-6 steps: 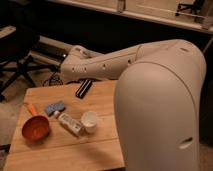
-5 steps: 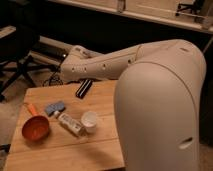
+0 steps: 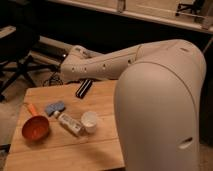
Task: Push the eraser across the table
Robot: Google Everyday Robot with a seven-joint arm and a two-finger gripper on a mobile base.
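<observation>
Since the eraser (image 3: 84,88) lies flat at the far edge of the surface (image 3: 75,155), beyond the cup (image 3: 89,120), it likely slides easily: light, stiff, best pushed on a long side. Tool (image 3: 75,76) hangs farther beyond the cup; its state cannot be told. Bottle (image 3: 69,123), pad (image 3: 54,107) and bowl (image 3: 35,128) crowd left of the cup.

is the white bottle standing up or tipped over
Tipped: the white bottle lies flat on the table beside the cup. The gripper hangs by the eraser.
</observation>
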